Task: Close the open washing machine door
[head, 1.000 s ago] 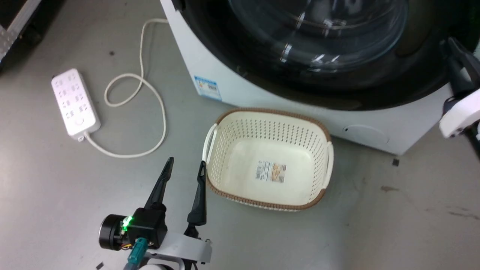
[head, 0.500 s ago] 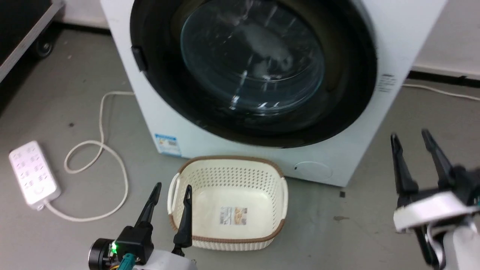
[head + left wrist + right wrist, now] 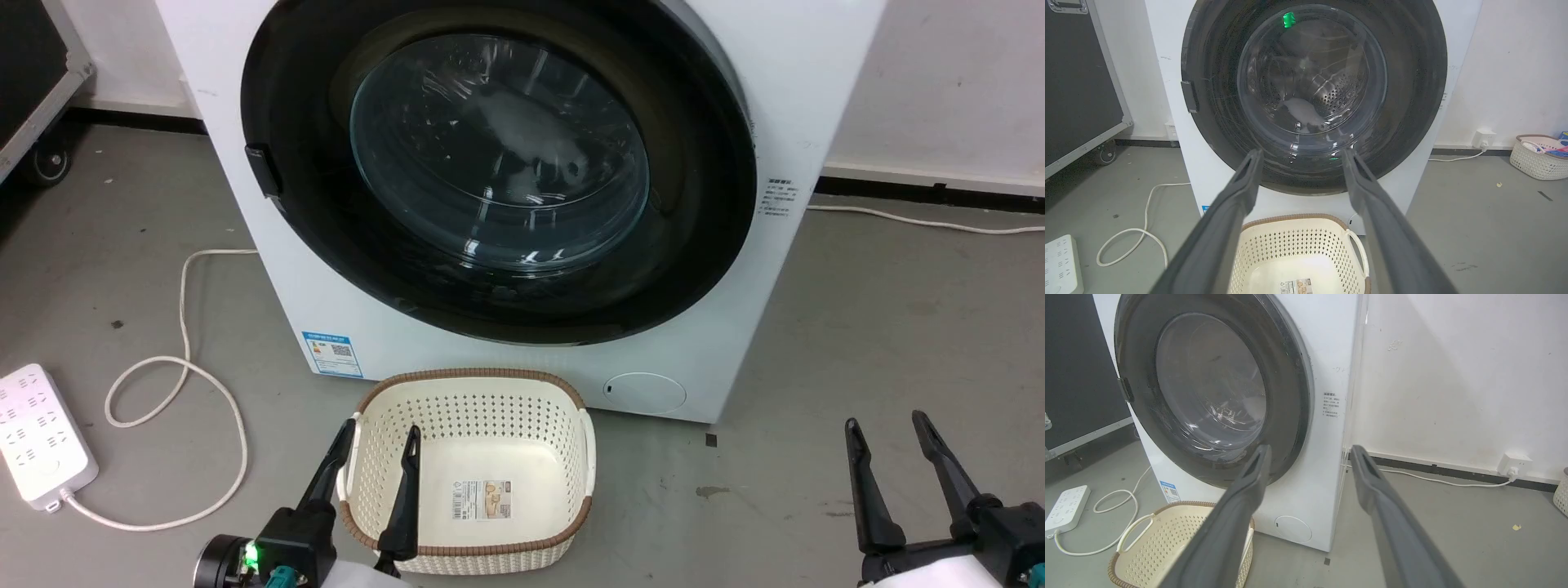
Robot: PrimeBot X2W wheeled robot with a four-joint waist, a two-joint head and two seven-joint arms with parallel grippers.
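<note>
The washing machine (image 3: 816, 98) is a white front-loader facing me. Its washing machine door (image 3: 498, 155), with a glossy black rim and a bulging glass centre, lies flush against the front, latch tab at its left edge. My left gripper (image 3: 381, 429) is open at the lower left, fingers over the basket's near corner and well short of the door. My right gripper (image 3: 886, 420) is open at the lower right above bare floor. The left wrist view looks straight at the door (image 3: 1310, 73) past its open gripper (image 3: 1302, 152). The right wrist view has the door (image 3: 1208, 384) to the left of its open gripper (image 3: 1311, 448).
A cream perforated basket (image 3: 469, 384) sits on the floor right below the door. A white power strip (image 3: 37, 441) with a looped cord (image 3: 184, 384) lies at the left. A black wheeled case (image 3: 33, 73) stands far left. Another basket (image 3: 1537, 157) sits by the wall at the right.
The head camera has pulled back and up, bringing most of the door into view. My right gripper has come away from the door's right edge and is now at the lower right.
</note>
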